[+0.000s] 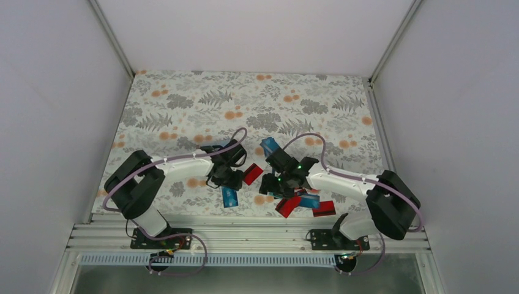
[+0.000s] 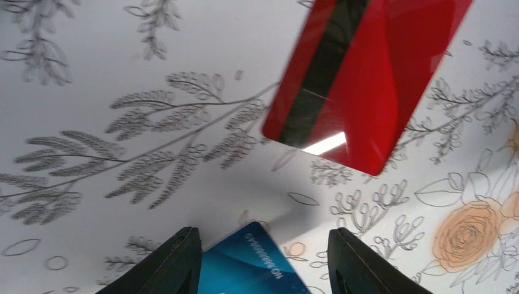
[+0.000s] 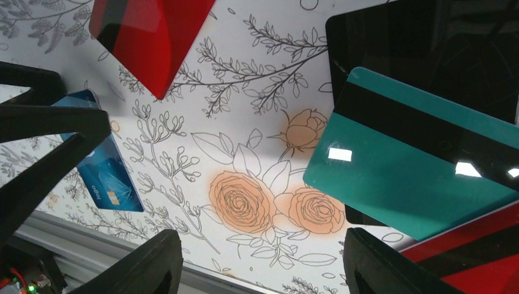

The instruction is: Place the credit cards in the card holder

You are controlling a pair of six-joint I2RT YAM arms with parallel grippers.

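Observation:
My left gripper [image 2: 264,260] [image 1: 227,177] stands open low over the cloth. A blue credit card [image 2: 245,269] [image 1: 229,196] lies between its fingers, touching the left finger [image 2: 174,263], with a gap to the right one. A red card [image 2: 367,79] [image 1: 252,174] lies just ahead. My right gripper [image 3: 263,263] [image 1: 276,182] is open with only cloth between its fingers. To its right a teal card [image 3: 404,177] rests on a dark flat rounded rectangle [image 3: 428,49]; I cannot tell whether that is the card holder. No tan sleeve shows.
More cards lie round the right gripper: red ones [image 1: 287,206] [image 1: 324,208], a blue one [image 1: 309,201] near the front edge, another blue one [image 1: 269,147] farther back. The table's metal front rail [image 3: 73,236] is close below the right gripper.

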